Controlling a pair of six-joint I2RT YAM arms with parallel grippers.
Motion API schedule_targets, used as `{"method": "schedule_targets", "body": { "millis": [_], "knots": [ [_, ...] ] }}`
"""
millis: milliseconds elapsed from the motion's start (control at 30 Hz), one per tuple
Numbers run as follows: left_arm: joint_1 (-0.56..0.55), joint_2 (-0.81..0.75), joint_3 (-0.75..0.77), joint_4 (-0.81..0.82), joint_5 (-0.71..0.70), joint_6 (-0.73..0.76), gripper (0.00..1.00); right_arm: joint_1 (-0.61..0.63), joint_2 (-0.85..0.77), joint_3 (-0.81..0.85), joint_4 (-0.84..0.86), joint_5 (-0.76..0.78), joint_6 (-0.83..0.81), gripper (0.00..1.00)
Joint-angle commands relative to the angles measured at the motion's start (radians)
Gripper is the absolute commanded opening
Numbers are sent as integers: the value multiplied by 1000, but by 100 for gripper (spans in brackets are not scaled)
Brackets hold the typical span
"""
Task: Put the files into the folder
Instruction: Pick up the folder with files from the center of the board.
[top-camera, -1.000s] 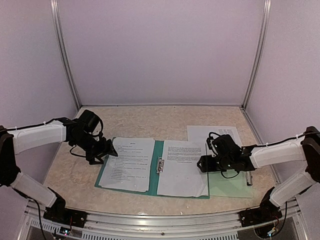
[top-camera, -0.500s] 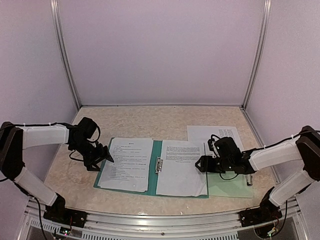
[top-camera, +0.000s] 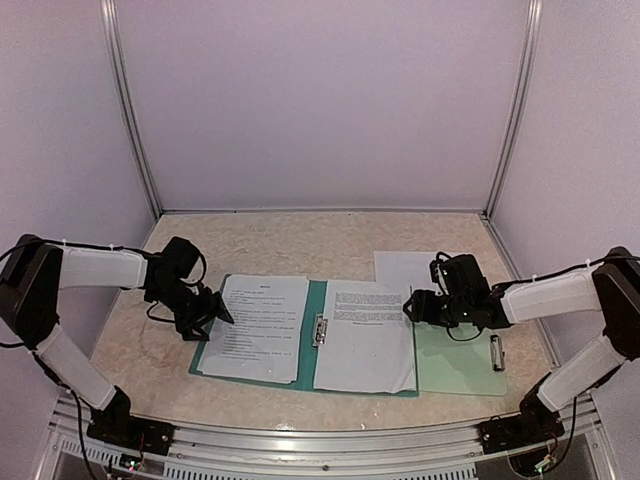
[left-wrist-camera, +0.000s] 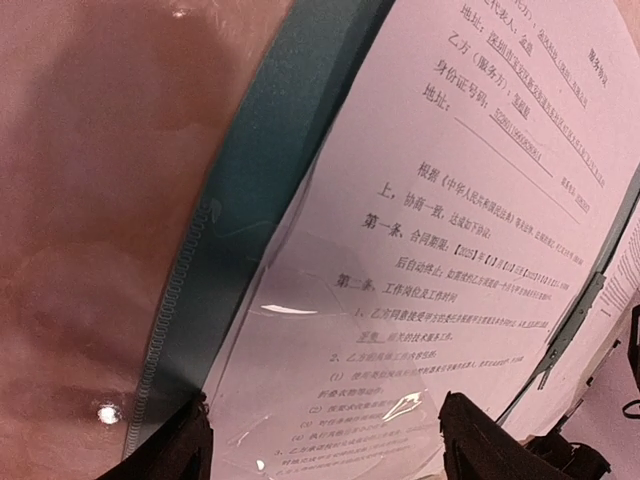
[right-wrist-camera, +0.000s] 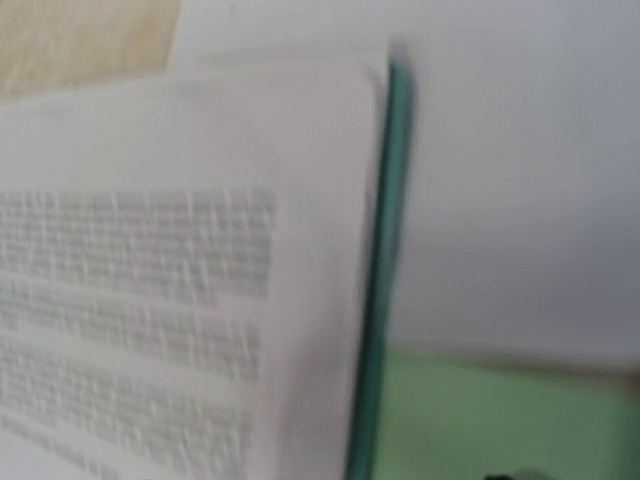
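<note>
The dark teal folder (top-camera: 310, 300) lies open on the table, with one printed file (top-camera: 260, 325) on its left half and another file (top-camera: 365, 335) on its right half. A third file (top-camera: 405, 265) lies behind the right half, outside the folder. My left gripper (top-camera: 218, 310) sits low at the folder's left edge (left-wrist-camera: 250, 200). In the left wrist view it (left-wrist-camera: 330, 450) is open, straddling the left file (left-wrist-camera: 450, 230) and a clear pocket. My right gripper (top-camera: 412, 306) hovers at the folder's right edge (right-wrist-camera: 385, 250), its fingers out of its wrist view.
A pale mint clipboard (top-camera: 460, 365) lies right of the folder, under my right arm, with its metal clip (top-camera: 495, 352) near the right side. A metal binder clip (top-camera: 320, 330) runs along the folder's spine. Purple walls close in the table.
My right gripper has moved back and a little right along the folder's right edge, uncovering more of the clipboard. My left arm has lowered, its gripper staying at the folder's left edge.
</note>
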Motion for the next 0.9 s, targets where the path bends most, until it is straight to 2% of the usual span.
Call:
{"method": "schedule_targets", "body": {
  "millis": [0,467,767,867],
  "knots": [
    [1,52,-23,25,2,22,75,-49,97,72,16,-67,-62,68],
    [-28,44,-6,0,-41,29,74,-123,302,110,150,-243,-9,64],
    [-53,51,-6,4,-58,21,75,-125,309,33,321,-362,182,61],
    [-58,58,-7,8,-59,20,74,-125,302,15,384,-390,243,57]
  ]
}}
